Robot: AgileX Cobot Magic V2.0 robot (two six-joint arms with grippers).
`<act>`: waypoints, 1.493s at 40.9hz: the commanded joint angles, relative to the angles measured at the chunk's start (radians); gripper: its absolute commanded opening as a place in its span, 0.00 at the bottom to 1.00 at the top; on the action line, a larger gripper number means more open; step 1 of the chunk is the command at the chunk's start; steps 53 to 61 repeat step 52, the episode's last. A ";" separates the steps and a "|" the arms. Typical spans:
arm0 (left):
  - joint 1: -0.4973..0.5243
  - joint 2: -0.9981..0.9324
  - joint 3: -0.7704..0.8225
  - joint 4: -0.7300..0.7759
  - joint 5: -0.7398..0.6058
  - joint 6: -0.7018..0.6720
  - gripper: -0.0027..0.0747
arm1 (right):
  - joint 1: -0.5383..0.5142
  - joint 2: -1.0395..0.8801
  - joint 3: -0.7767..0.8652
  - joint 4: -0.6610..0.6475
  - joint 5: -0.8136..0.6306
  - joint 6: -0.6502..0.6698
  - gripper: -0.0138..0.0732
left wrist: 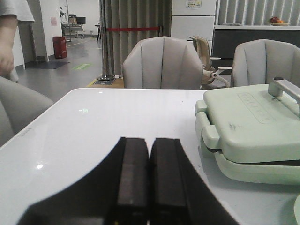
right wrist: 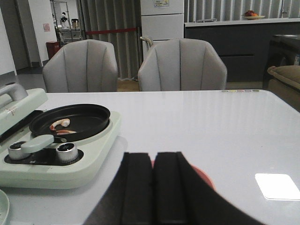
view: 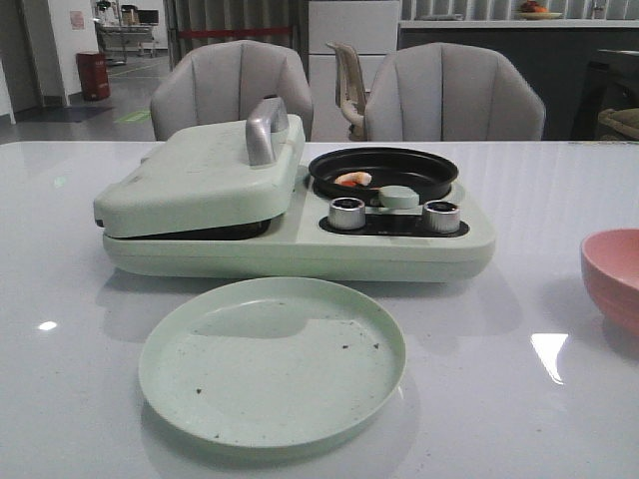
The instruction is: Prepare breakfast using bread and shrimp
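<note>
- Nearest us, round pale-green plate (view: 272, 361) sits bare — nothing served.
- Small orange-pink shrimp (view: 353, 180) lies in black round pan (view: 383, 172).
- Our left gripper (left wrist: 149, 180) and right gripper (right wrist: 153, 185) are closed, empty; bread unseen.

Curled orange-white shrimp (view: 352, 180) lies in the black pan (view: 383, 172)

showroom/demo hall | padded chairs (view: 235, 90) at white worktop (view: 519, 399) | red barrier tape (left wrist: 132, 29) | fridge (right wrist: 162, 18) | dark counter (view: 489, 50)
</note>
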 commanded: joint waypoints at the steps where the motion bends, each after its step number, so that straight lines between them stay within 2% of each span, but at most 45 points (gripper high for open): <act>1: -0.002 -0.019 0.006 -0.001 -0.087 -0.011 0.16 | -0.004 -0.022 -0.017 0.047 -0.089 -0.081 0.20; 12: -0.002 -0.019 0.006 -0.001 -0.087 -0.011 0.16 | -0.004 -0.022 -0.017 0.029 -0.052 -0.033 0.20; 61: -0.002 -0.019 0.006 -0.001 -0.087 -0.011 0.16 | -0.004 -0.021 -0.017 0.021 -0.045 -0.034 0.20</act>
